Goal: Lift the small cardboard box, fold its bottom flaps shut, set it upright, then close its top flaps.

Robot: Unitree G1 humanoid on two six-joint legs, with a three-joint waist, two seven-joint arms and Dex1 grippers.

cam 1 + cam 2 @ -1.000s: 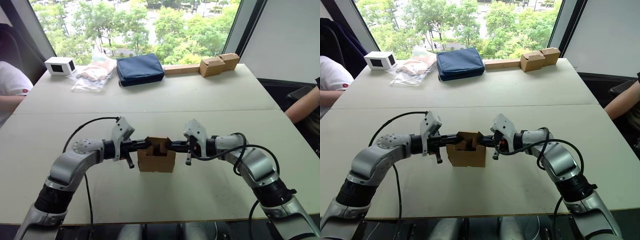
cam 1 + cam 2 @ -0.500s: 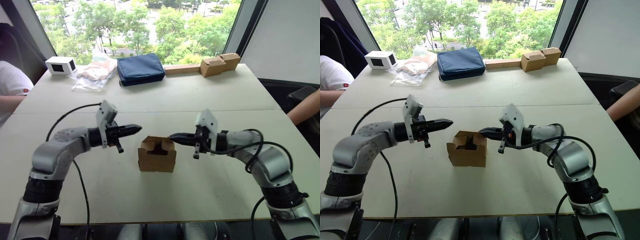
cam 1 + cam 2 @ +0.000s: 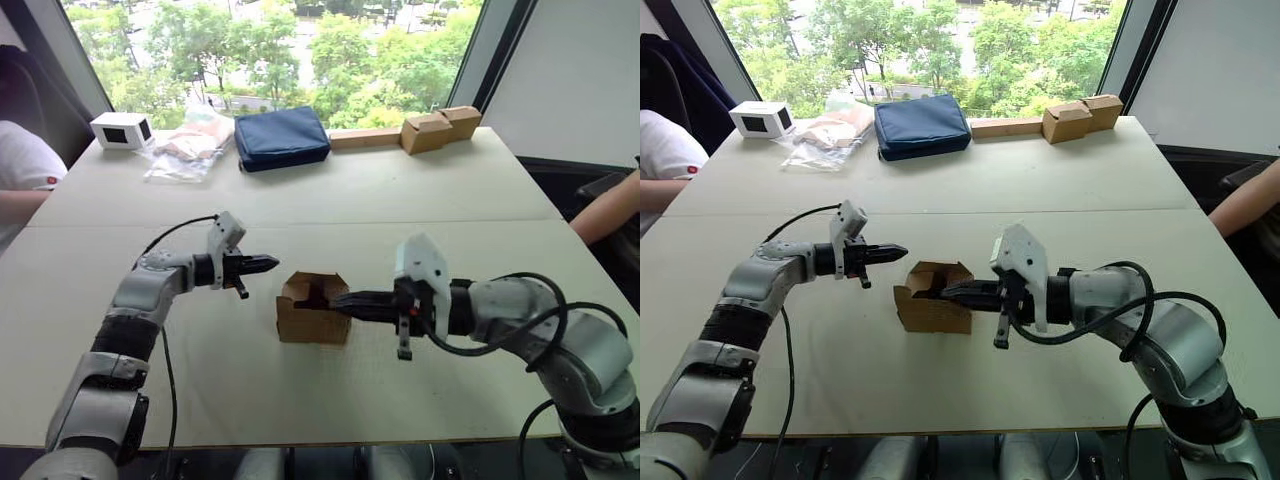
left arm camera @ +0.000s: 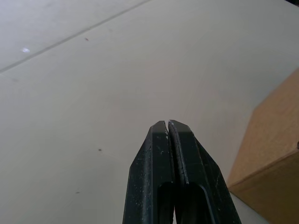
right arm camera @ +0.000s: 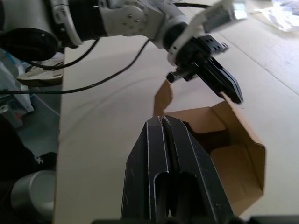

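The small cardboard box (image 3: pixel 313 310) stands on the table (image 3: pixel 400 190) between both arms, top flaps (image 3: pixel 312 287) partly open. The right gripper (image 3: pixel 340 299), fingers pressed together, pokes at the opening, likely to push a flap; the left gripper (image 3: pixel 272 264), also closed and empty, moves just beside it.

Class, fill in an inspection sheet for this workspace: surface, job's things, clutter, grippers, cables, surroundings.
Surface: pale table, seam across its middle.
Job's things: small cardboard box upright on the table, top flaps open.
Clutter: white device, plastic bag, blue pouch, joined tan boxes along the far edge.
Grippers: left gripper shut, apart from the box; right gripper shut, tips at the box's open top.
Cables: black cable along each arm.
Surroundings: window with trees; people seated at both sides.
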